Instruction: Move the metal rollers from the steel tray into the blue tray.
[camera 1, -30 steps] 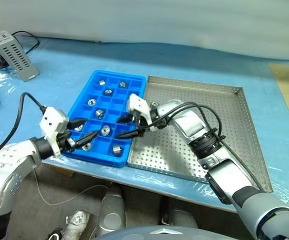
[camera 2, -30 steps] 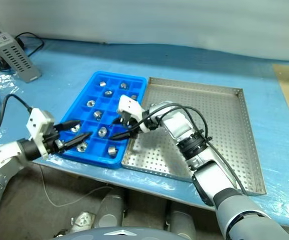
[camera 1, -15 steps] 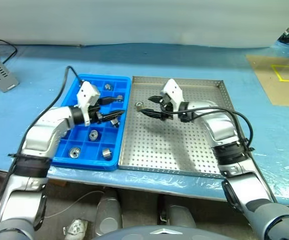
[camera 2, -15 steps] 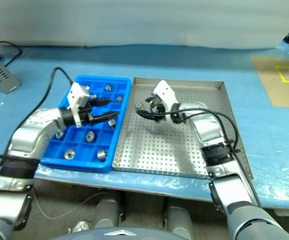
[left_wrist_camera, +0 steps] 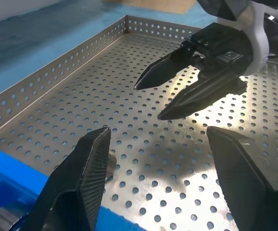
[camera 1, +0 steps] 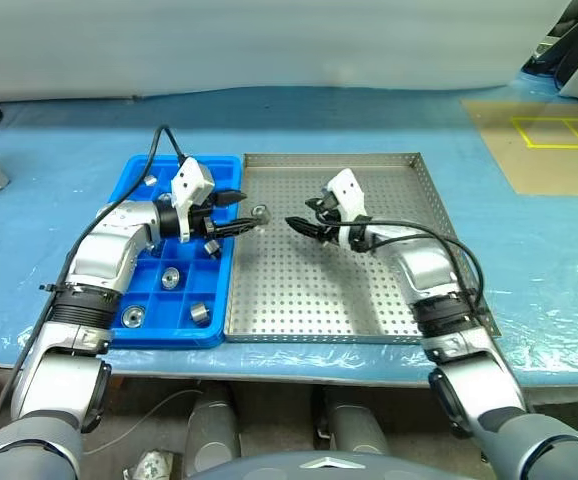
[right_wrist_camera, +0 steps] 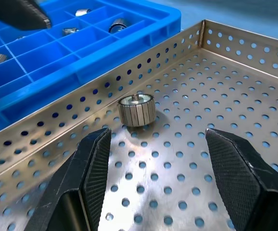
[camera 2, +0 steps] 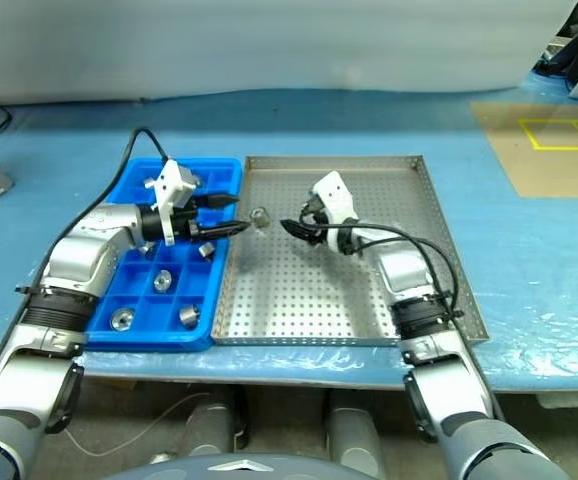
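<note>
One blue-covered table [camera 1: 59,190], yellow-taped floor [camera 1: 554,130].

Roller [camera 1: 259,213] btwn grippers, steel tray [camera 1: 369,300]

Blue table cover [camera 1: 59,150]; tan floor patch [camera 1: 549,145] with yellow lines.

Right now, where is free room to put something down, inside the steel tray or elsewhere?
The steel tray is bare across its near half and right side. Crowded: its far-left corner, where one roller lies between both sets of fingers. The blue tray holds rollers.
</note>
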You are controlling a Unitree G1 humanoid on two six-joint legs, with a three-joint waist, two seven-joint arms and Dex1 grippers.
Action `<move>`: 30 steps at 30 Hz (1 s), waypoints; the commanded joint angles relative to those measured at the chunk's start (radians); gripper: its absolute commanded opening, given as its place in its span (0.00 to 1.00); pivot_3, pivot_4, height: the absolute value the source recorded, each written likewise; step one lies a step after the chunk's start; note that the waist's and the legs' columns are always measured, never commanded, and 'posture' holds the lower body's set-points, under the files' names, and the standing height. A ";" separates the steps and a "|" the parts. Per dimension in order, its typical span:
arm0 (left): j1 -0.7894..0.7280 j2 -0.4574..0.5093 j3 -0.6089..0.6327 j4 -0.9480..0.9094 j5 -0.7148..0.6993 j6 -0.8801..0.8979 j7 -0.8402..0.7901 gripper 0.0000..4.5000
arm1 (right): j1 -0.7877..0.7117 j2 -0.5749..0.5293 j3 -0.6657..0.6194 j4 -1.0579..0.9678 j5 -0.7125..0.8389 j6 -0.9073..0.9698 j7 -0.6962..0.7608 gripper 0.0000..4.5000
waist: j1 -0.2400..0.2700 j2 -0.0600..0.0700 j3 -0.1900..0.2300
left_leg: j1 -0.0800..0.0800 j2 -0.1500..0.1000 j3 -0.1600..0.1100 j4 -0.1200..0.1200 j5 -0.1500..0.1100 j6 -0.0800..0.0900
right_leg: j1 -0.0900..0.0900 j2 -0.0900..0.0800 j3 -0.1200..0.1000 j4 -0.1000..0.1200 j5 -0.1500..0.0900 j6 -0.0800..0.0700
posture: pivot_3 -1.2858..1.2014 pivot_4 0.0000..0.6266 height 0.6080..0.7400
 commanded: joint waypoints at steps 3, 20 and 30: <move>0.031 0.043 0.061 -0.084 -0.015 0.026 0.026 0.75 | -0.093 0.050 -0.019 0.180 -0.019 -0.131 -0.038 0.73 | 0.005 0.000 0.000 | 0.000 0.001 0.000 0.001 0.000 0.000 | 0.000 0.000 -0.001 0.000 0.000 0.000 | 0.46 0.24 1.00; 0.154 0.094 0.126 -0.238 -0.036 0.108 0.093 0.75 | -0.258 0.177 -0.002 0.572 -0.085 -0.352 -0.033 0.73 | 0.027 0.001 0.000 | 0.000 0.002 0.000 0.002 -0.001 0.001 | 0.001 0.000 -0.002 0.001 0.000 0.000 | 0.50 0.24 1.00; 0.166 0.098 0.129 -0.264 -0.037 0.124 0.110 0.75 | -0.281 0.225 -0.009 0.675 -0.118 -0.416 -0.075 0.73 | 0.028 0.001 0.001 | 0.000 0.002 0.000 0.002 -0.001 0.001 | 0.001 0.000 -0.002 0.001 0.000 0.000 | 0.51 0.24 1.00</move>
